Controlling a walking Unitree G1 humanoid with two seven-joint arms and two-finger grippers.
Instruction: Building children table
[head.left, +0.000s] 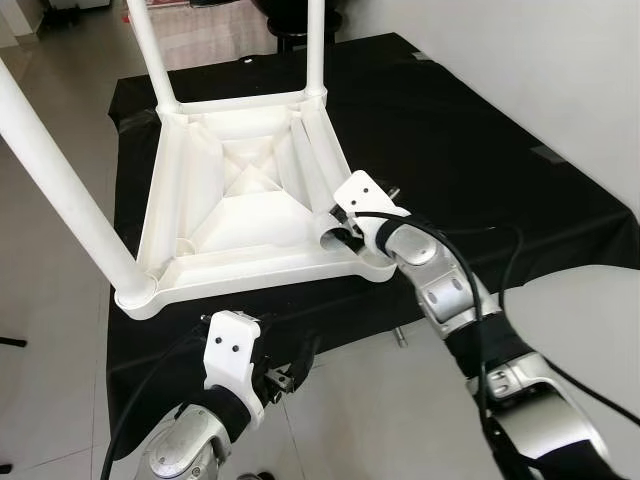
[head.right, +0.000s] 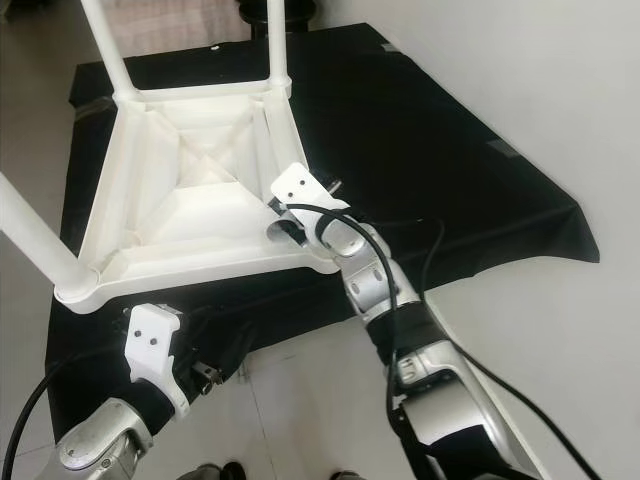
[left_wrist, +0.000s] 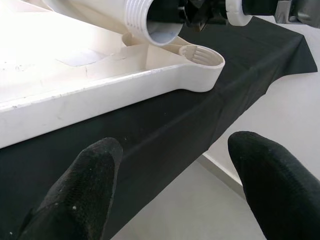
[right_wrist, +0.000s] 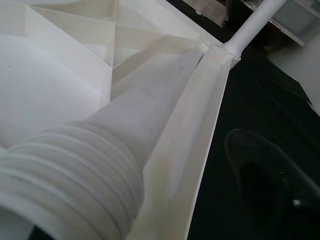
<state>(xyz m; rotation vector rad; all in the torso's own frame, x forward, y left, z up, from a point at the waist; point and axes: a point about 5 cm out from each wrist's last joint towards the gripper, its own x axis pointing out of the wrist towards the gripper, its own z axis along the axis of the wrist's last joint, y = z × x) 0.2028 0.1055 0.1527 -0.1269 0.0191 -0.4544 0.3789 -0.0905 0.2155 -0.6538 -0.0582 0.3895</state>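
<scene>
Right end effector (head.left: 340, 232) is open at a ribbed-threaded white plastic leg (head.left: 322, 205) on the upturned tabletop (head.left: 240, 215); left end effector (left_wrist: 170, 190) gapes wide at 6 o'clock.

I am seeing a black cloth (head.left: 470, 150) lying spread over the bench, its edge hanging down on the side nearest me. Grey tape patches (head.left: 547, 154) are sitting on the cloth near its far right edge. Pale floor tiles (head.left: 60, 330) are showing off to the left, a white wall (head.left: 560, 60) is running along the right, and dark furniture (head.left: 290, 20), too cropped to identify, is standing beyond the far end.
</scene>
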